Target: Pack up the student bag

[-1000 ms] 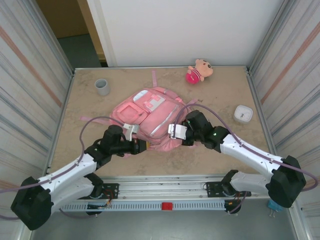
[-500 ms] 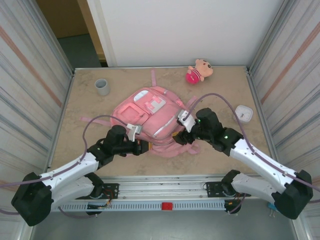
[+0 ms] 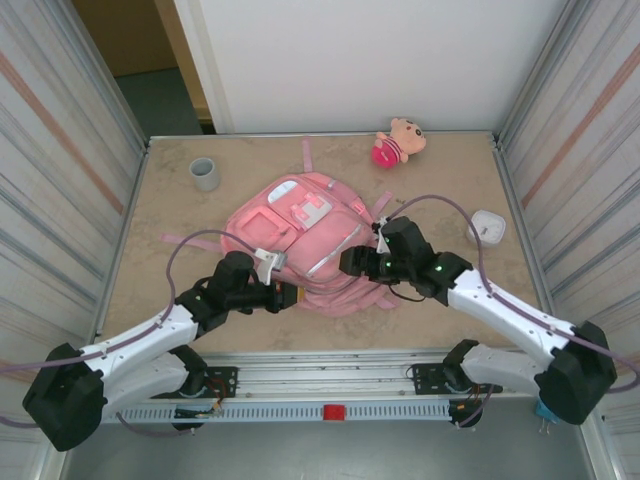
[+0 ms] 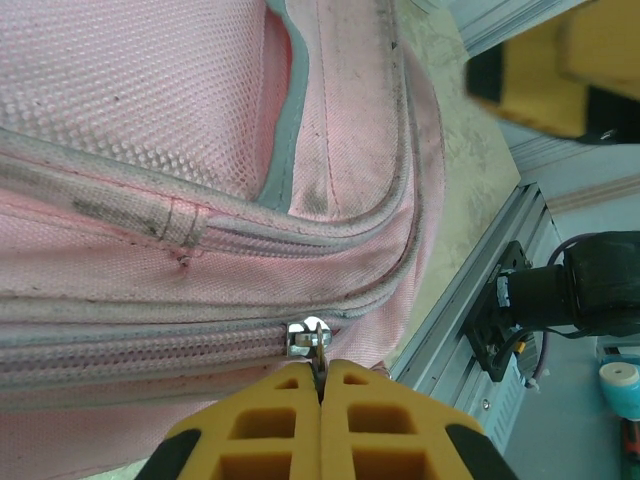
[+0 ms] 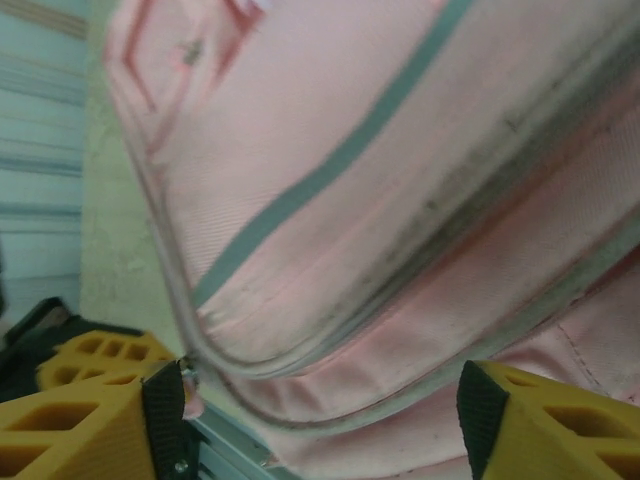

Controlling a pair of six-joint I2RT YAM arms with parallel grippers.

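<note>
Tabletop (image 3: pixel 450 180) is being covered at the centre of the top view by the student bag (image 3: pixel 300 230), which is lying flat with its front pockets up and its lower edge toward the arms. The bag's lower right corner is being straddled by the right gripper (image 3: pixel 352 262), its fingers spread wide and nothing gripped. Unless the fabric is being pinned there, the soft bag is likely to be dragged or bunched once the zipper is being pulled. At the lower left edge of the bag, the left gripper (image 3: pixel 285 294) is being held fully closed on the small metal zipper pull (image 4: pixel 312 338), which is being caught only at the very fingertips. So thin a hold is at risk of being lost, and the slider of being jammed where the zipper track is curving around the corner.
</note>
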